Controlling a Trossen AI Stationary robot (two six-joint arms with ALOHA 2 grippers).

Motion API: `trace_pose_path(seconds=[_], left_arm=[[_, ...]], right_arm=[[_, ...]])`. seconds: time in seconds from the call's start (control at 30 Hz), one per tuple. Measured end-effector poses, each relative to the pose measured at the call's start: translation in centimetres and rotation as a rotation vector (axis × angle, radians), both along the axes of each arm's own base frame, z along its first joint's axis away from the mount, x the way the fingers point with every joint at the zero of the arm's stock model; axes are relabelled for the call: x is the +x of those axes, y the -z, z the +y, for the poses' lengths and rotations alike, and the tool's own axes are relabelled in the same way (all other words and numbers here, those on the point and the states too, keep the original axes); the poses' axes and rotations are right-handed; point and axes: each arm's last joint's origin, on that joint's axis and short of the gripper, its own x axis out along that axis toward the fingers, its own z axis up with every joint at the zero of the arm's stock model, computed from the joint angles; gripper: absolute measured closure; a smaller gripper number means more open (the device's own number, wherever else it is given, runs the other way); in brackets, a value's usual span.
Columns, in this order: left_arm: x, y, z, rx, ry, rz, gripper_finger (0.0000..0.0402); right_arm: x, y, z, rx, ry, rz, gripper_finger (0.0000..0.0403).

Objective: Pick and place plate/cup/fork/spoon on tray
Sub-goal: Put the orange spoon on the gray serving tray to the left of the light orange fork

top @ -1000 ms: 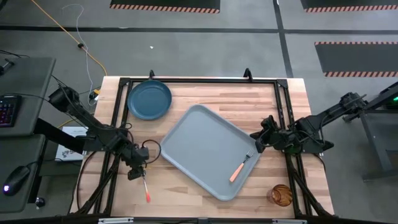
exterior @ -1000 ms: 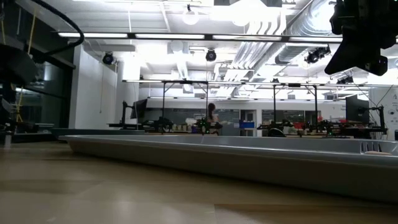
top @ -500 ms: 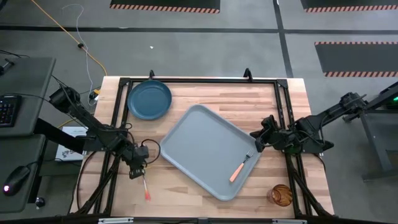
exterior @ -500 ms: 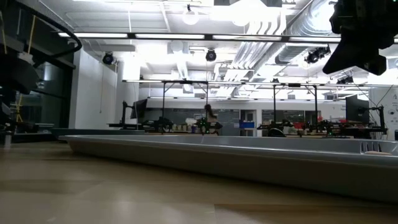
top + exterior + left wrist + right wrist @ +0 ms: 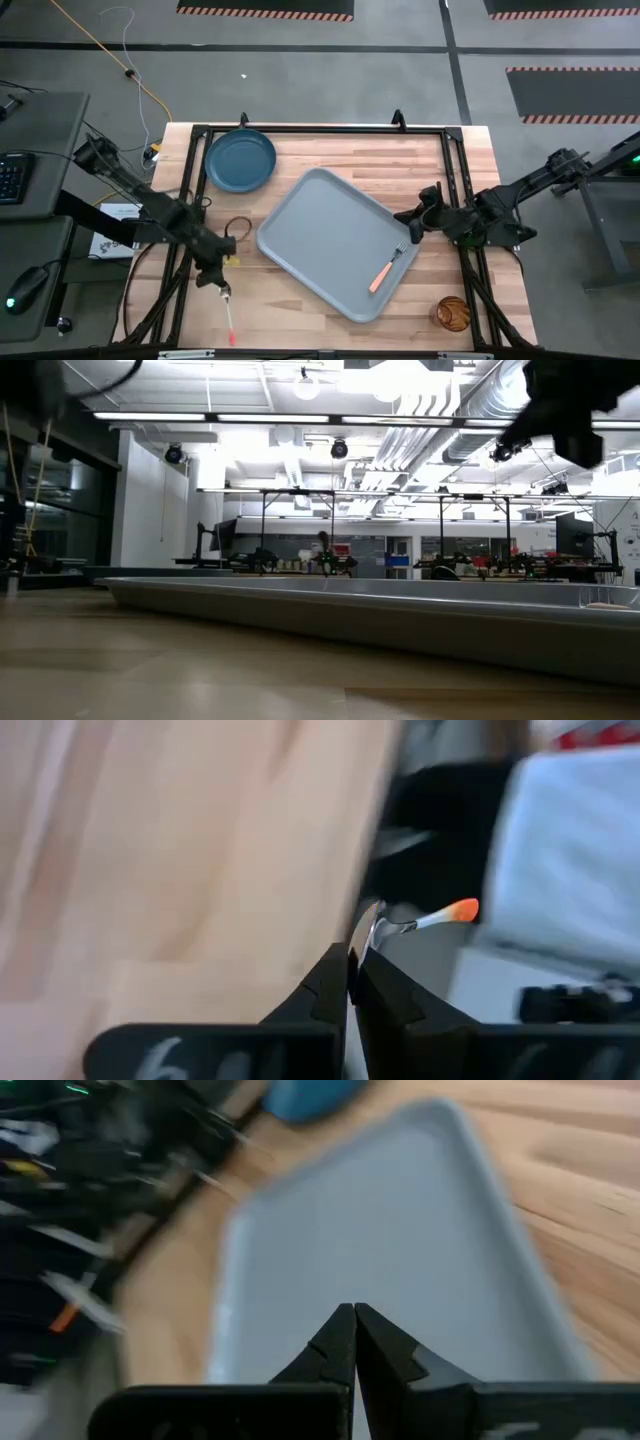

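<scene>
The spoon point(image 5: 229, 315) with its red-orange handle lies near the table's near left edge, and my left gripper point(image 5: 214, 278) is shut on its bowl end. The light grey-blue tray point(image 5: 330, 240) sits slantwise mid-table with the peach-handled fork point(image 5: 385, 268) lying on its right part. The dark teal plate point(image 5: 240, 160) rests on the wood at the far left. The amber cup point(image 5: 452, 313) stands at the near right. My right gripper point(image 5: 404, 221) is shut with nothing in it, above the tray's right edge, and looks across the tray point(image 5: 400, 1260). My left gripper pinches the spoon's silver bowl point(image 5: 368, 926) between its two fingertips point(image 5: 335, 982). The thin handle runs on beyond the fingers to its orange end point(image 5: 460, 910), toward the table's near edge. Whether the spoon is clear of the wood cannot be told.
A black frame point(image 5: 190, 200) runs around the tabletop's edges. A cable loop point(image 5: 238, 230) lies left of the tray. Bare wood shows between the plate and the tray and along the far edge. The tray's raised lip point(image 5: 350, 610) crosses the low view.
My left gripper has shut on the spoon's bowl and drawn a little toward the table's near left corner. The spoon has gone with it, its handle end now closer to the near edge. My right gripper has shifted slightly up and to the left.
</scene>
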Motion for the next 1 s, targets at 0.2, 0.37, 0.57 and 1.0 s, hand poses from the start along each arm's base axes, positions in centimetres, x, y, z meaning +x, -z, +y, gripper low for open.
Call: trace_pose_path(seconds=[0.2,0.37,0.57,1.0], left_arm=[[2.4,-5.7,2.3,0.069,-0.143,-0.142,0.04],[6.8,-8.3,5.4,0.281,-0.247,-0.209,0.04],[12.9,-10.2,9.4,0.492,-0.194,-0.284,0.0401],[20.9,-11.9,13.3,0.7,-0.034,-0.378,0.0401]], right_arm=[[1.6,-2.4,0.3,0.004,-0.006,-0.252,0.039],[3.6,-2.9,-0.4,0.057,-0.023,-0.348,0.0331],[7.1,-3.1,-1.0,0.138,-0.194,-0.273,0.024],[13.4,-3.5,-2.1,0.078,-0.285,0.003,0.0221]])
